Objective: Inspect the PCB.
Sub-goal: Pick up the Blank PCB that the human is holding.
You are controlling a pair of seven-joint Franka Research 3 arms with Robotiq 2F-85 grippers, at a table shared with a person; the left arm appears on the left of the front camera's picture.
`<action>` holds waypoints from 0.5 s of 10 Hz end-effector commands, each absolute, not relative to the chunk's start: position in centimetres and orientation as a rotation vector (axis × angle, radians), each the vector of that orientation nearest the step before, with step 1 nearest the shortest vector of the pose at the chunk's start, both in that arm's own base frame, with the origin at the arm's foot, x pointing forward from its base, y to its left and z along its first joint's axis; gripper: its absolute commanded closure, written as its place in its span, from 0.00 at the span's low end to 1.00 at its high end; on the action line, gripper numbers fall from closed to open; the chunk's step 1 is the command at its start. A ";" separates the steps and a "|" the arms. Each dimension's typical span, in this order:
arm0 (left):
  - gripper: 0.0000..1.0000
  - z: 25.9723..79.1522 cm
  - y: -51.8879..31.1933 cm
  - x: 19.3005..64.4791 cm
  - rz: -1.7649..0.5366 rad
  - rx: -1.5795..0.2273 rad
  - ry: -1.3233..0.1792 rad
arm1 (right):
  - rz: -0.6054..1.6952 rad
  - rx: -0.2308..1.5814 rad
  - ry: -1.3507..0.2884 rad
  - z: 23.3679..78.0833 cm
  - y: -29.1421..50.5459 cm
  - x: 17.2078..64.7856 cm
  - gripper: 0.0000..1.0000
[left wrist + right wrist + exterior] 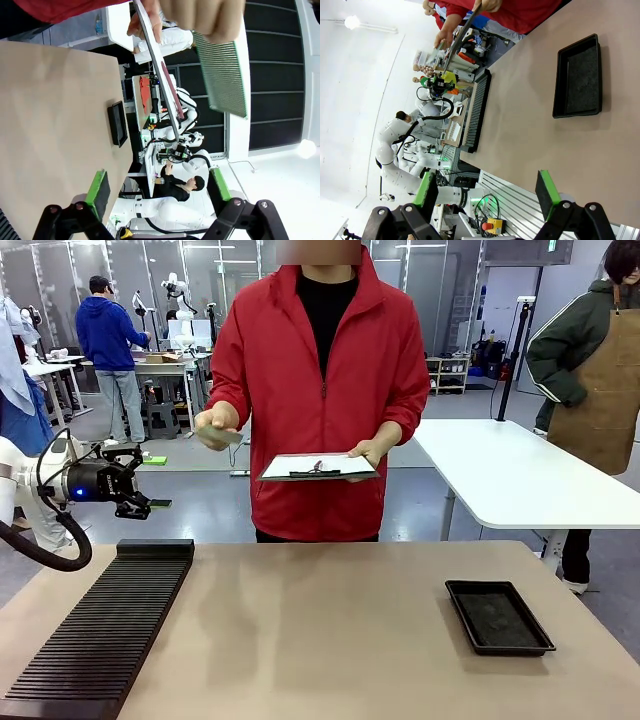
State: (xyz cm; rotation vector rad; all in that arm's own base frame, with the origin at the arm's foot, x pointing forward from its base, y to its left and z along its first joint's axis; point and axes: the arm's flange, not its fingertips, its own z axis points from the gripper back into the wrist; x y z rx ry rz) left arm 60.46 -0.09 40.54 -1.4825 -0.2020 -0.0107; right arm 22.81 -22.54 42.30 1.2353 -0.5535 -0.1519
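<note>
The person in the red jacket holds the PCB (218, 431), a small pale green board, in one raised hand across the table. Their other hand holds a white clipboard (318, 466) level. In the left wrist view the PCB (222, 65) hangs from the person's fingers, next to the edge-on clipboard (162, 75). My left gripper (143, 480) hovers off the table's left edge, below and left of the PCB. It is open (157, 187), with nothing between the green pads. My right gripper (487, 192) is open over the table's near side, far from the PCB (423, 59).
A black ribbed rack (110, 625) lies along the table's left side. A shallow black tray (452, 588) sits at the right. A white table (510, 475) and a person in an apron stand behind on the right. Other people and tables are farther back on the left.
</note>
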 end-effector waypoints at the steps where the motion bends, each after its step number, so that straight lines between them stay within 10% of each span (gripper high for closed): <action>1: 0.00 40.5 -0.1 60.5 -0.011 -1.483 -0.201 | -0.135 1.241 -0.567 42.4 -22.6 22.7 0.00; 5: 0.00 40.5 -0.1 60.5 -0.011 -1.483 -0.201 | -0.135 1.241 -0.567 42.4 -22.6 22.7 0.00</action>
